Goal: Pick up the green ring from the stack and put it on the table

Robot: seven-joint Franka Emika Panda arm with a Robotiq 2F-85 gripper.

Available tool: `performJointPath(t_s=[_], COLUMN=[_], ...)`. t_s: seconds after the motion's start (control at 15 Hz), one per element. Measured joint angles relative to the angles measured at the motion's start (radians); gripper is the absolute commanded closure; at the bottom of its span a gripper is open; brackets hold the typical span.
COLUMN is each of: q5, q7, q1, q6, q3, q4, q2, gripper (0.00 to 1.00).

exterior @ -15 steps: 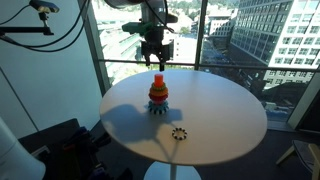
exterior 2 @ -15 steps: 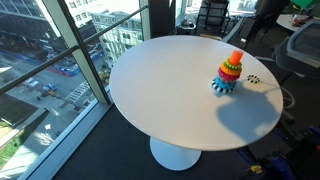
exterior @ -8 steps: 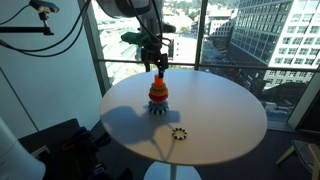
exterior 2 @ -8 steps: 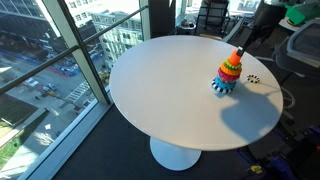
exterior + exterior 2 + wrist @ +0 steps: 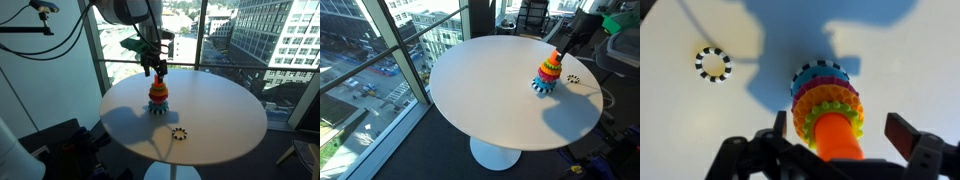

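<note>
The stack (image 5: 159, 96) of coloured rings stands on the round white table (image 5: 222, 118), and shows in both exterior views (image 5: 549, 72). In the wrist view the stack (image 5: 823, 88) is seen from above. The green ring (image 5: 832, 105) sits round the orange centre post, above orange and pink rings and the blue base. My gripper (image 5: 843, 135) is open, with one finger on each side of the post's top. It hangs just above the stack in both exterior views (image 5: 158, 69) (image 5: 563, 46).
A pale ring with dark dots (image 5: 179, 133) lies flat on the table near the stack, and also shows in the wrist view (image 5: 712, 63) and an exterior view (image 5: 573, 79). Tall windows stand behind the table. Office chairs (image 5: 532, 15) stand beyond it.
My gripper has come down towards the top of the stack, still open. The stack and the dotted ring have not moved.
</note>
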Motion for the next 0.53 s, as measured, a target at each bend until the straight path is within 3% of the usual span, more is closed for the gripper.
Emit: performJointPath(t_s=[0.53], q5=[0.000], q7=[0.000], q1=[0.000], q6=[0.061], q3=[0.000], q4=[-0.005], q2=[0.050], gripper=[0.00])
